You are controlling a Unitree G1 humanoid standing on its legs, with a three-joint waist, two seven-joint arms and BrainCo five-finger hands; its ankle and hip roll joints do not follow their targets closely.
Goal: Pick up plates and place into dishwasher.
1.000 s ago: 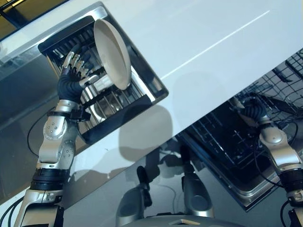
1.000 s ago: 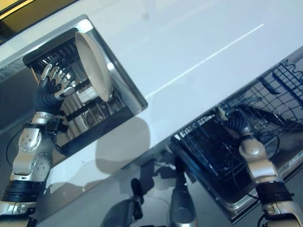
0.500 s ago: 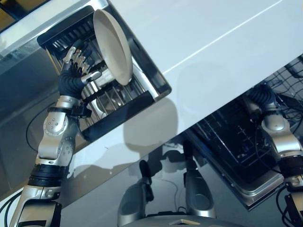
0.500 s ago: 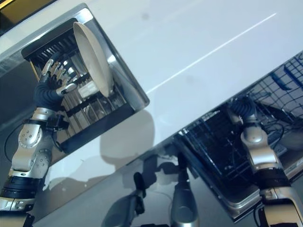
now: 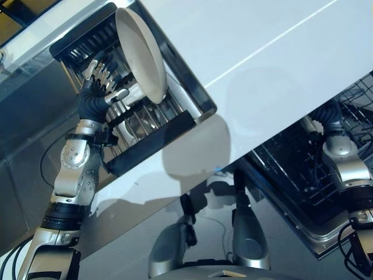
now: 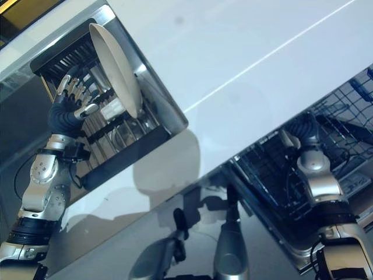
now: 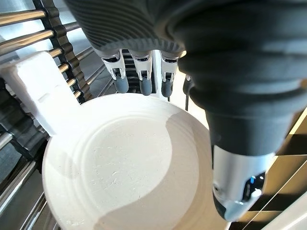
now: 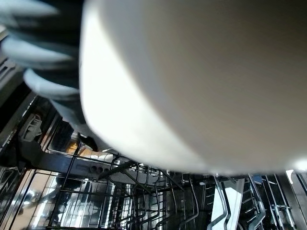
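Left hand: the robot's left hand (image 5: 100, 92) is reaching into the black wire drying rack (image 5: 148, 143) set in the pale countertop (image 5: 245, 52). Its fingers (image 7: 141, 76) are held out level beside a round off-white ceramic plate (image 7: 129, 167), with the thumb (image 7: 235, 191) off to one side. It's spread out rather than clamped on anything; looks like it's lining up to wrap the plate's edge.

Plate in the rack: in the left eye view it's the big cream plate (image 5: 141, 53) standing on edge, leaning between the rack's bars. Being upright is why the hand is facing the flat face, not the rim.

Right hand: the right hand (image 6: 305, 125) is sitting low over the open dishwasher's dark wire basket (image 5: 291, 169). In the right wrist view a pale rounded ceramic plate (image 8: 201, 81) is pressed close against the camera with fingers (image 8: 48, 86) curled round its edge, so I'd say it's gripping that one.

Why it's held there: the basket tines (image 8: 192, 206) are right below, so my guess is the plate is being kept on edge to slot in between them.

Where things stand: one plate is at the dishwasher but not seated yet, the other is in the rack and not grasped.
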